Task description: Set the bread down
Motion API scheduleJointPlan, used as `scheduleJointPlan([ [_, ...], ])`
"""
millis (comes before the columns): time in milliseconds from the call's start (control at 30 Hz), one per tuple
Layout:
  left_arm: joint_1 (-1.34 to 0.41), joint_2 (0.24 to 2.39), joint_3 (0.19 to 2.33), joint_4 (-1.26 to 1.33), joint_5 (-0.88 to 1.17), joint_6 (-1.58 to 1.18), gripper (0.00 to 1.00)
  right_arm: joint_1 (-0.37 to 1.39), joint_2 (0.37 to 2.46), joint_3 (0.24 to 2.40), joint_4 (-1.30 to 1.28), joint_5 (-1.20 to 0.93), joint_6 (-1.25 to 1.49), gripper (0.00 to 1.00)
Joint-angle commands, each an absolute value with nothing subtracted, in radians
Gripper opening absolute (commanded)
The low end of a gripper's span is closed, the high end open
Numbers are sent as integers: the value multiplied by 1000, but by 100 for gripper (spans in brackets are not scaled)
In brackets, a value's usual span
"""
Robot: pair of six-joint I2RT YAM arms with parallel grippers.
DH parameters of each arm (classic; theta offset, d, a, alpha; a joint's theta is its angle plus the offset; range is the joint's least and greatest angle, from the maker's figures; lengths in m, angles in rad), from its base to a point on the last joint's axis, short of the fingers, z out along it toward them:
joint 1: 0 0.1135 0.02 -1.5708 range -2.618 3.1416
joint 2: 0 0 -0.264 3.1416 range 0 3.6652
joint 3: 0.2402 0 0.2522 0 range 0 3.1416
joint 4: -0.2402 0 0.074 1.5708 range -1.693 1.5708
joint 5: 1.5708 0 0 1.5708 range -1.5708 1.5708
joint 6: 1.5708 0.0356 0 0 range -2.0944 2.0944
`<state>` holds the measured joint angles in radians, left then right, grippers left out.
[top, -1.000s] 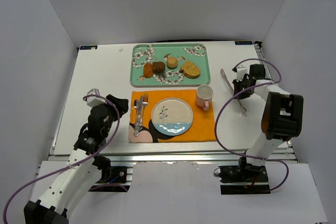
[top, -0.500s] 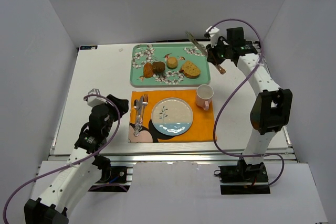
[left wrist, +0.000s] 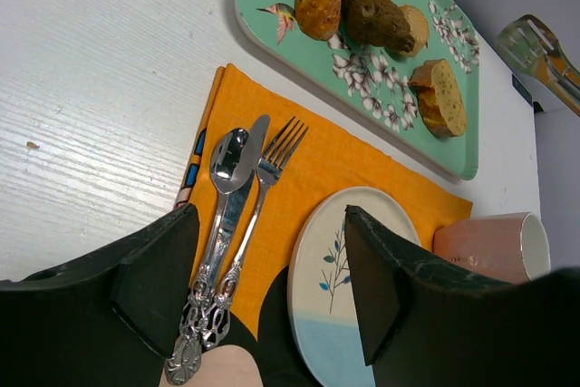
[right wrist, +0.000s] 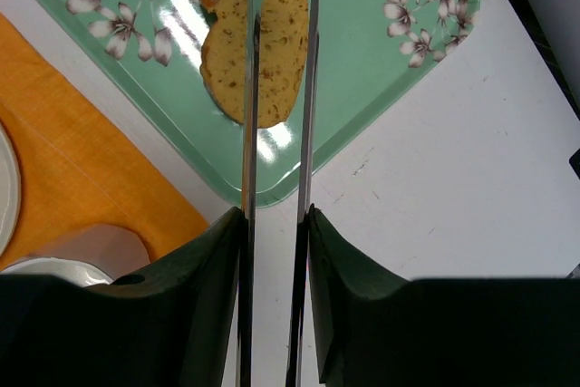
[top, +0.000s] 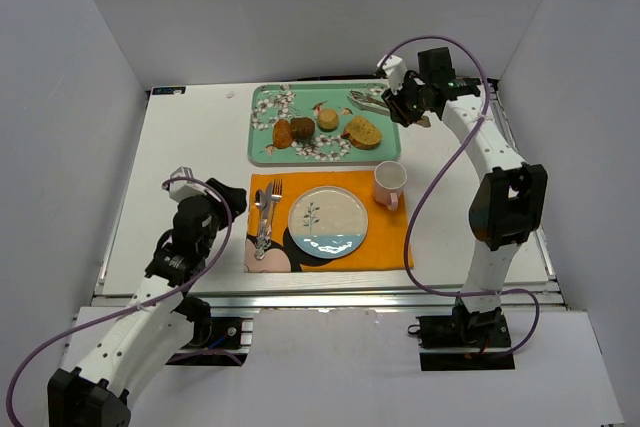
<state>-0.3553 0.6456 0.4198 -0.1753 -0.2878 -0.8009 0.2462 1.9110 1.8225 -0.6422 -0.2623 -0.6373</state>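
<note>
The bread (top: 362, 132) is a golden-brown slice lying at the right end of the green floral tray (top: 262, 155). It also shows in the left wrist view (left wrist: 441, 97) and the right wrist view (right wrist: 258, 52). My right gripper (top: 408, 102) is shut on metal tongs (top: 366, 99). The two tong arms (right wrist: 313, 88) reach out over the tray, their tips just above and beyond the bread. My left gripper (top: 226, 197) is open and empty, hovering over the left edge of the orange placemat (left wrist: 353, 169).
The tray also holds two dark rolls (top: 293, 131) and a small pale bun (top: 328, 119). A round plate (top: 328, 222), a pink cup (top: 390, 182), and a spoon, knife and fork (top: 265, 215) lie on the placemat.
My right arm swung from the table's right side up to the tray's far right corner, carrying the tongs, and brought their tips over the tray by the bread. The left arm barely moved.
</note>
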Motion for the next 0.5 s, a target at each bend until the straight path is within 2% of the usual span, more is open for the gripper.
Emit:
scheduleJointPlan([
  [0,-356,658,437,-134,-281,-788,75,262,1904,1882,-666,-253,-666,39],
  [233,-356,666,439,-115,-275,-779,75,301,1914,1924,-733,-224,-661,38],
  [467,-356,632,420,-109,-262,-775,75,364,1980,2040,-914,-101,-551,38],
])
